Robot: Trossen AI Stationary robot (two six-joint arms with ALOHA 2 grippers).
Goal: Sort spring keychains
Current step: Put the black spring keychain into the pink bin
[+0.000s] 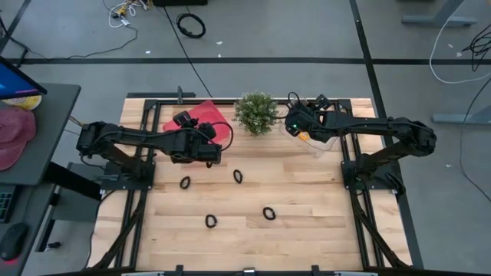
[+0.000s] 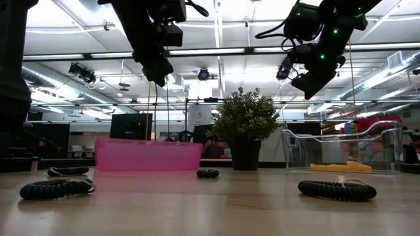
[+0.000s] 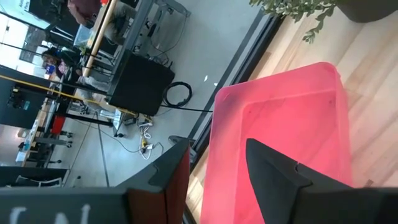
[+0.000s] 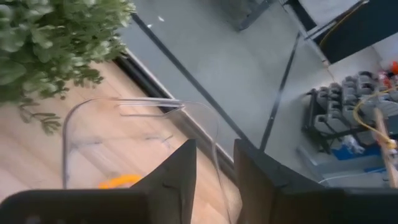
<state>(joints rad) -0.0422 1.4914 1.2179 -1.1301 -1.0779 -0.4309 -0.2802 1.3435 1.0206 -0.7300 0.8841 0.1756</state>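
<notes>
Left tool [image 1: 211, 147]: held above the pink bin [image 1: 201, 116], beside the potted plant [image 1: 255, 113]; fingers [image 3: 273, 168] set narrowly apart, nothing seen between them.
Right tool [image 1: 303, 132]: held over the clear bin [image 1: 322, 144] on the plant's other side; narrow gap, nothing gripped.
Black spring keychains [image 1: 238, 175]: four are scattered on the worktop [image 1: 307, 222], in front of the plant.
Orange spring keychains [image 2: 341, 167]: seen inside the clear bin.

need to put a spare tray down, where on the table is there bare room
The near strip of the table, below the four black keychains, is bare, as is the wood right of them. Crowded: the far edge, with the pink bin, plant, clear bin and both grippers above.
</notes>
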